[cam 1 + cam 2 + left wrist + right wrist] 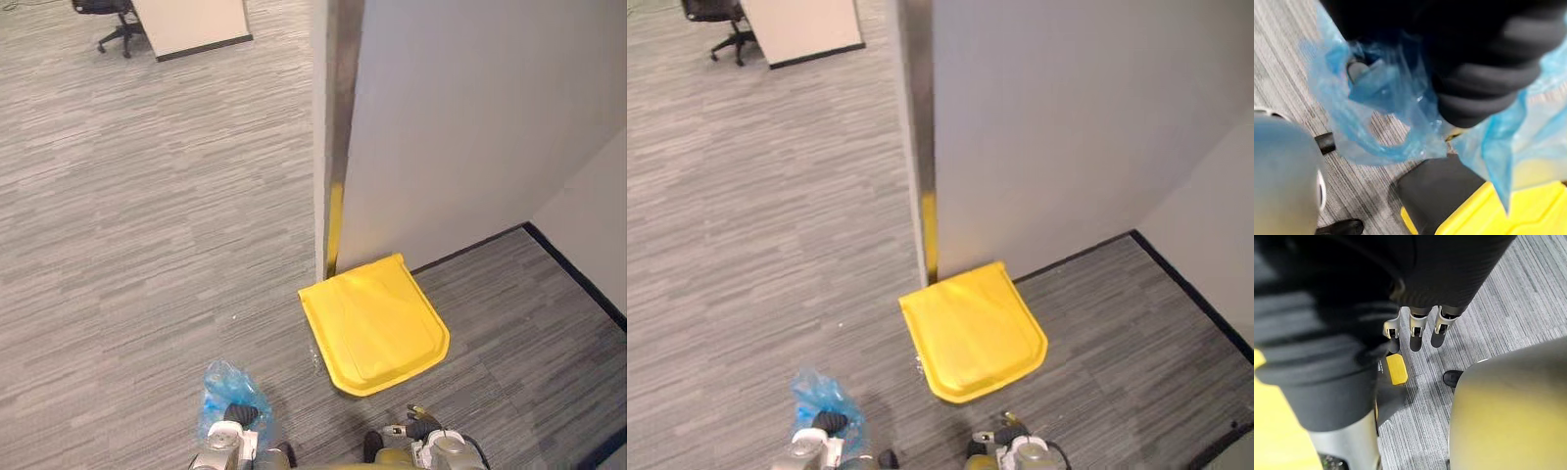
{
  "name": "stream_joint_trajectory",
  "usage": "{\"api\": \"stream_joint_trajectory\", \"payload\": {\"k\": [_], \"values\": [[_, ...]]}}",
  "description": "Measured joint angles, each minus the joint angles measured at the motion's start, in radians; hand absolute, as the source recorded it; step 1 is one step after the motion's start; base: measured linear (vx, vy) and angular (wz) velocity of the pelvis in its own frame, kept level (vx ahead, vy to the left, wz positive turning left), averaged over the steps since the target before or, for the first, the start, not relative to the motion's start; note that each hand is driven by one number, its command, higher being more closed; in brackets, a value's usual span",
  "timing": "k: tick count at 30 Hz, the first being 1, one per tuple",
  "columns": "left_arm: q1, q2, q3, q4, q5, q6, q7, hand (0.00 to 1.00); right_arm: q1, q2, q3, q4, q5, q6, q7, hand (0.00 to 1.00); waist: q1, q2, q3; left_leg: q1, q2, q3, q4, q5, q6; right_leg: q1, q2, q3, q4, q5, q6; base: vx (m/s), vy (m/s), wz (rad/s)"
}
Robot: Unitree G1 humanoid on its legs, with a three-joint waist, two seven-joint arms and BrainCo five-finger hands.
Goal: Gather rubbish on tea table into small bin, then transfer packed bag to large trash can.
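Observation:
The large trash can shows its shut yellow lid against the corner of a grey wall, just ahead of me. My left hand is low at the bottom edge, left of the can, shut on a crumpled blue plastic bag. In the left wrist view the blue bag drapes round the hand's dark cover and one finger, with the yellow lid just beyond. My right hand hangs in front of the can, near its right side. Its fingers are relaxed and hold nothing.
A grey partition wall with a metal edge rises right behind the can, and a side wall closes the right. A yellow pedal sticks out at the can's base. Grey carpet spreads left; an office chair stands far back.

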Motion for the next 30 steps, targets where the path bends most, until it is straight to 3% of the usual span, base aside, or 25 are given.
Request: {"api": "stream_joint_trajectory", "payload": {"k": [8,11,14,15,16,17,19,20,23,25,27,30], "values": [[-0.005,-0.013,0.000,0.000,0.000,-0.001,-0.001,1.00,-0.006,-0.007,0.009,0.009,-0.003,-0.006,0.000,0.00,-0.002,0.009,-0.008,0.017,-0.001,0.044,0.001,-0.001,0.001,-0.031,0.007,0.080,-0.017,0.062,0.020,0.02,0.007,-0.39],[-0.001,-0.015,-0.003,0.000,-0.001,-0.001,-0.003,1.00,-0.020,-0.010,0.024,0.010,-0.003,-0.007,0.002,0.00,-0.002,0.013,-0.004,0.017,0.013,0.046,0.037,-0.003,0.004,-0.101,0.017,0.086,0.129,0.050,0.030,-0.03,0.006,-0.32],[-0.013,-0.021,-0.023,0.000,-0.001,-0.002,-0.005,1.00,-0.039,-0.031,0.026,0.004,-0.002,-0.020,0.003,0.00,-0.019,0.023,0.022,0.087,0.015,0.033,0.047,-0.047,0.044,-0.200,0.001,0.007,0.453,-0.004,0.070,-0.06,0.004,-0.03],[-0.024,-0.016,-0.028,-0.001,-0.001,-0.006,-0.005,1.00,-0.049,-0.040,0.029,-0.001,-0.004,-0.026,0.003,0.00,-0.022,0.039,0.033,0.103,0.018,-0.003,0.043,-0.099,0.044,-0.258,-0.009,-0.049,0.510,-0.079,0.061,-0.03,0.011,-0.02],[-0.037,-0.003,-0.027,0.003,-0.001,-0.007,-0.004,1.00,-0.062,-0.031,0.035,0.005,-0.006,-0.026,0.002,0.00,-0.013,-0.001,0.049,0.110,-0.004,-0.007,0.055,-0.129,0.046,-0.294,-0.032,-0.064,0.479,-0.085,0.060,-0.07,-0.012,0.01],[-0.037,0.006,-0.026,0.009,-0.001,-0.007,-0.002,1.00,-0.066,-0.026,0.035,0.008,-0.003,-0.026,0.006,0.00,-0.011,-0.014,0.057,0.105,-0.008,-0.008,0.071,-0.142,0.047,-0.310,-0.037,-0.073,0.425,-0.063,0.057,-0.04,-0.053,-0.03],[-0.030,0.019,-0.026,0.040,-0.001,-0.002,-0.002,1.00,-0.066,-0.027,0.033,-0.005,-0.006,-0.026,0.008,0.00,-0.014,-0.035,0.075,0.095,-0.012,-0.021,0.120,-0.172,0.028,-0.302,-0.049,-0.109,0.199,0.098,0.059,0.02,-0.090,0.13],[-0.028,0.012,-0.026,0.042,-0.001,0.000,-0.002,1.00,-0.065,-0.033,0.033,-0.007,-0.007,-0.026,0.006,0.00,-0.014,-0.041,0.080,0.102,-0.009,-0.027,0.135,-0.182,0.018,-0.285,-0.054,-0.132,0.193,0.132,0.045,0.11,-0.107,0.14],[-0.040,-0.015,-0.025,0.039,0.000,-0.001,-0.002,1.00,-0.065,-0.044,0.030,-0.017,-0.023,-0.024,0.003,0.00,-0.013,-0.009,0.098,0.099,0.020,-0.037,0.155,-0.198,-0.002,-0.282,-0.045,-0.176,0.224,0.121,0.020,0.10,-0.106,0.19],[-0.044,-0.016,-0.012,0.038,0.002,-0.001,-0.003,1.00,-0.063,-0.042,0.030,-0.019,-0.040,-0.024,0.002,0.00,-0.009,-0.010,0.098,0.107,0.032,-0.055,0.170,-0.209,-0.013,-0.282,-0.044,-0.193,0.286,0.090,-0.018,0.07,-0.076,0.28],[-0.044,-0.017,0.009,0.037,0.008,-0.001,-0.003,1.00,-0.060,-0.043,0.032,-0.024,-0.042,-0.024,0.004,0.00,-0.006,-0.009,0.096,0.122,0.044,-0.072,0.181,-0.228,-0.018,-0.282,-0.051,-0.206,0.348,0.046,-0.020,0.05,-0.062,0.25],[-0.043,-0.016,0.011,0.037,0.022,-0.001,-0.003,1.00,-0.054,-0.046,0.033,-0.032,-0.052,-0.021,0.009,0.00,-0.001,-0.007,0.094,0.119,0.049,-0.078,0.183,-0.231,-0.019,-0.283,-0.054,-0.217,0.356,0.039,-0.025,0.05,-0.026,0.13]]}}
